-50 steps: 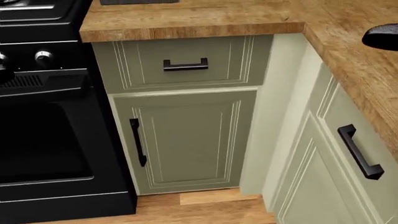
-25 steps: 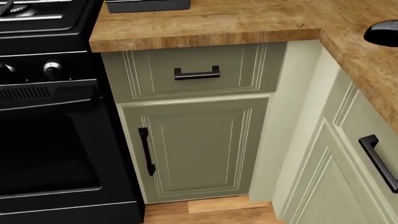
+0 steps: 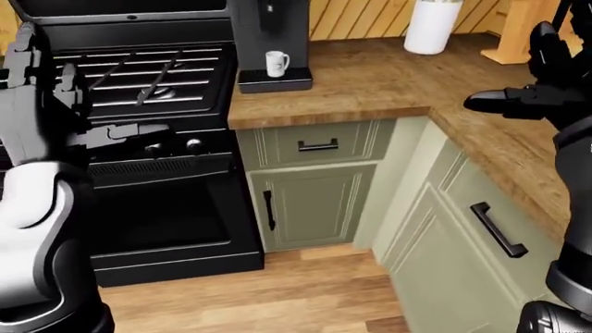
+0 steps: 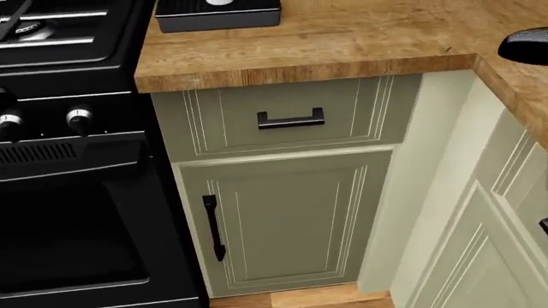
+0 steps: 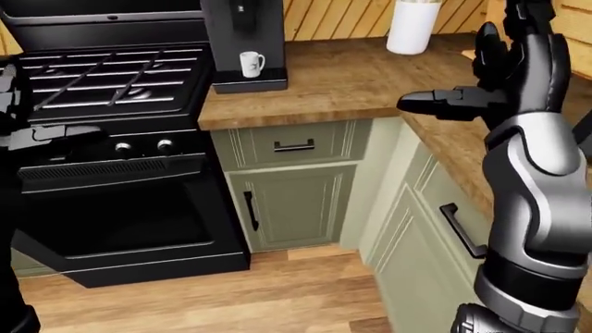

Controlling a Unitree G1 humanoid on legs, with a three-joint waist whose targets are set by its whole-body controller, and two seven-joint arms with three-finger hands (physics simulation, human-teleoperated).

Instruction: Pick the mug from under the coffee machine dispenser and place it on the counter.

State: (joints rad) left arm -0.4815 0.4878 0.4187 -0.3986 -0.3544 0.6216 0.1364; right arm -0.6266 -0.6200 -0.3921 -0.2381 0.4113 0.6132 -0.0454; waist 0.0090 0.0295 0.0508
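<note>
The white mug (image 3: 275, 63) was seen standing upright, long axis vertical, on the drip tray under the dispenser of the black coffee machine (image 3: 270, 41), at the far left end of the wooden tabletop (image 3: 388, 76); its handle pointed right. The left hand (image 3: 41, 97) was held over the black stove (image 3: 148, 83), fingers spread apart, empty. The right hand (image 5: 500, 76) was raised above the tabletop's right run, fingers likewise apart, well away from the mug.

left robot hand (image 3: 46, 90): raised, fingers spread, empty | right robot hand (image 5: 504, 76): raised, fingers open, empty
</note>
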